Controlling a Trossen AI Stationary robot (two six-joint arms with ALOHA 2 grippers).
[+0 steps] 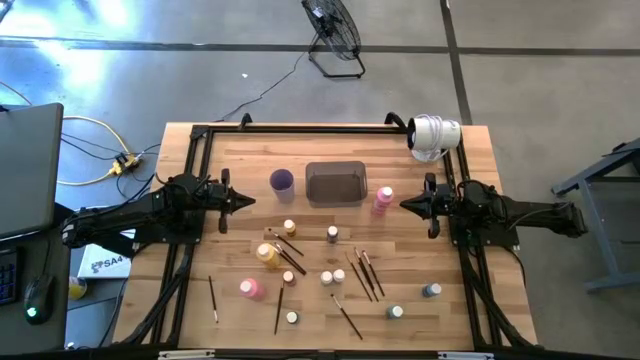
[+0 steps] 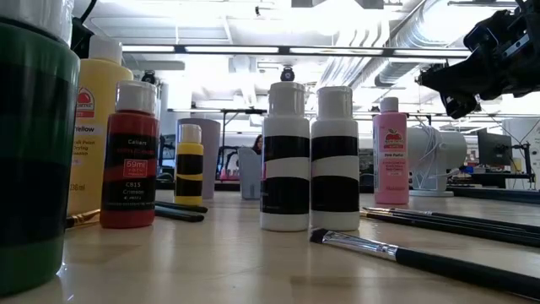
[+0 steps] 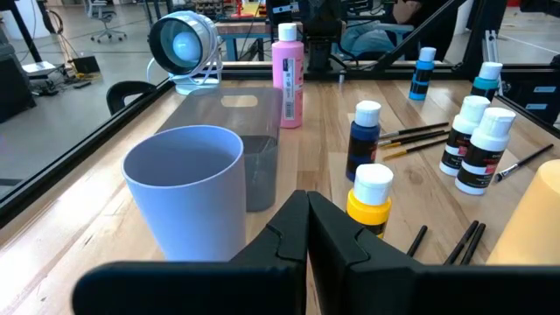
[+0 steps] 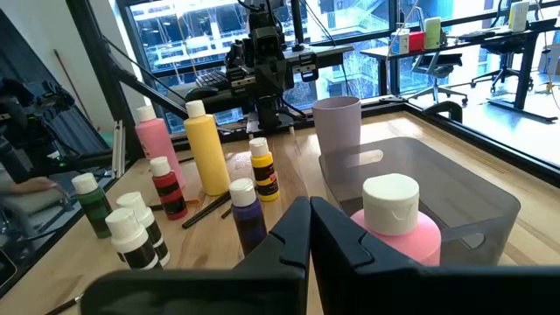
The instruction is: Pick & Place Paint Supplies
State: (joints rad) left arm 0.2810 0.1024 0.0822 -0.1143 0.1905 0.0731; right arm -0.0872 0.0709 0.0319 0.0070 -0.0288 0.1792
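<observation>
The paint supplies stand scattered over the near half of the wooden table. A pink bottle point(image 1: 384, 197) stands beside the tray's right end. A yellow-orange bottle point(image 1: 268, 254) and a second pink one point(image 1: 250, 288) are left of the middle. Several tiny white-capped bottles point(image 1: 327, 277) stand upright among thin dark brushes point(image 1: 365, 275), which lie flat on the table. My left gripper point(image 1: 250, 200) hovers shut at the table's left, pointing toward the purple cup point(image 3: 188, 197). My right gripper point(image 1: 404, 205) hovers shut at the right, just beside the pink bottle point(image 4: 394, 223).
A purple cup point(image 1: 282, 181) and a dark grey tray point(image 1: 336, 183) stand side by side at the table's middle, between the two grippers. A white round lamp-like device point(image 1: 434, 135) sits at the far right corner. Black frame rails point(image 1: 300, 128) run along the table's edges.
</observation>
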